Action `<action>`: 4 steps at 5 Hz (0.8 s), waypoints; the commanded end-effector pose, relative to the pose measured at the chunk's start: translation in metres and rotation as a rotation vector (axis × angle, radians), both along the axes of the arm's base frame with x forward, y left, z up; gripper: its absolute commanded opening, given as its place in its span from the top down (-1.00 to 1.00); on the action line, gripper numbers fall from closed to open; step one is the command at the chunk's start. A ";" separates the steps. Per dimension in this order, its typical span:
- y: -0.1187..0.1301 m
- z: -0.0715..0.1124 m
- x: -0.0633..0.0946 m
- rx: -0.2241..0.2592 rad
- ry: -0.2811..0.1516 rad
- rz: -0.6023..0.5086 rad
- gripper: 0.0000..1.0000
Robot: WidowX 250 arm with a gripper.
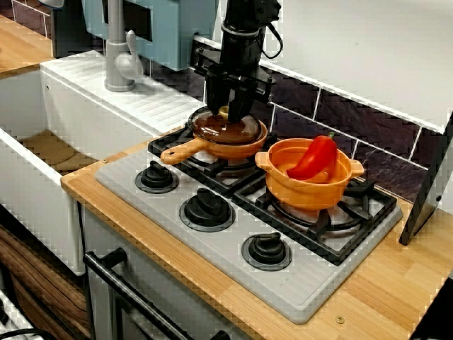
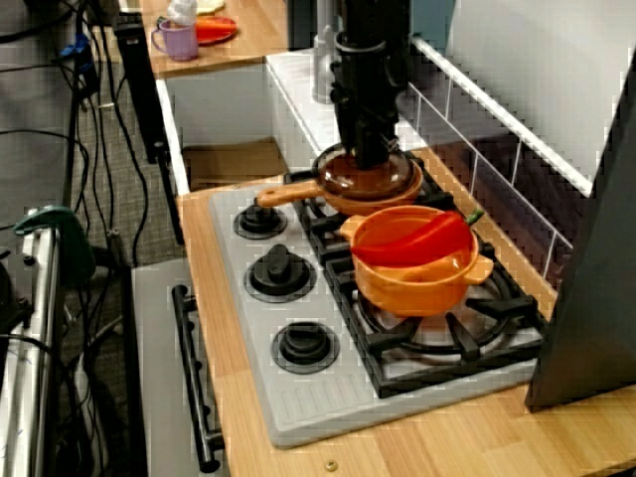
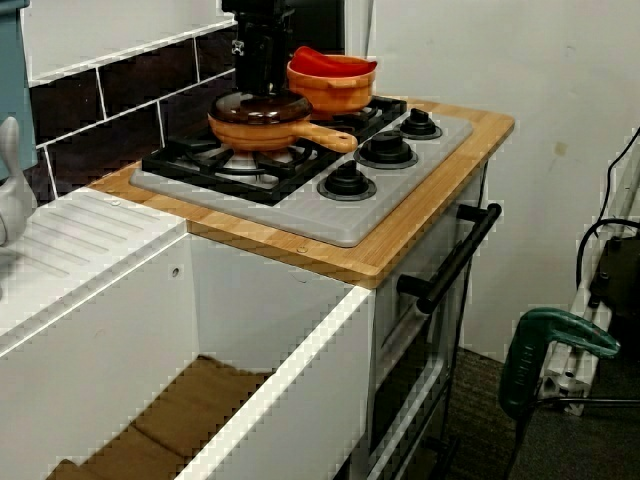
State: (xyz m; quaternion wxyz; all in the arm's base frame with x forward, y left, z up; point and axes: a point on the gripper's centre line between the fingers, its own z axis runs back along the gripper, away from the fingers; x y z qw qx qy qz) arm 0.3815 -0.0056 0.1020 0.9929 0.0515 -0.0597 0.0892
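In the view from the front of the stove, my black gripper [image 1: 225,113] reaches straight down onto the brown glass lid [image 1: 228,129]. The lid rests on an orange frying pan [image 1: 185,151] on the back left burner. A pale knob shows between the fingers; how tightly they close on it is hidden. From the stove's end, the gripper [image 2: 370,159] covers the middle of the lid [image 2: 393,179]. From the sink side, the gripper [image 3: 262,92] stands on the lid [image 3: 255,104]. Beside the pan, an orange pot [image 1: 311,188] holds a red pepper [image 1: 313,157].
Three black knobs [image 1: 207,207] line the grey stove's front. A grey faucet [image 1: 119,60] and white sink [image 1: 42,142] lie to the left. A dark panel [image 1: 428,191] leans at the right. The pan's handle [image 3: 325,138] points toward the knobs. A green drill [image 3: 545,345] hangs beside the oven.
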 end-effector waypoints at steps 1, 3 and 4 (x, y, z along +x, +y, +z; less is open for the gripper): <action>0.004 0.019 0.014 -0.007 -0.052 0.014 1.00; 0.000 0.024 0.004 -0.013 -0.065 0.004 1.00; -0.003 0.023 -0.001 -0.011 -0.067 -0.004 1.00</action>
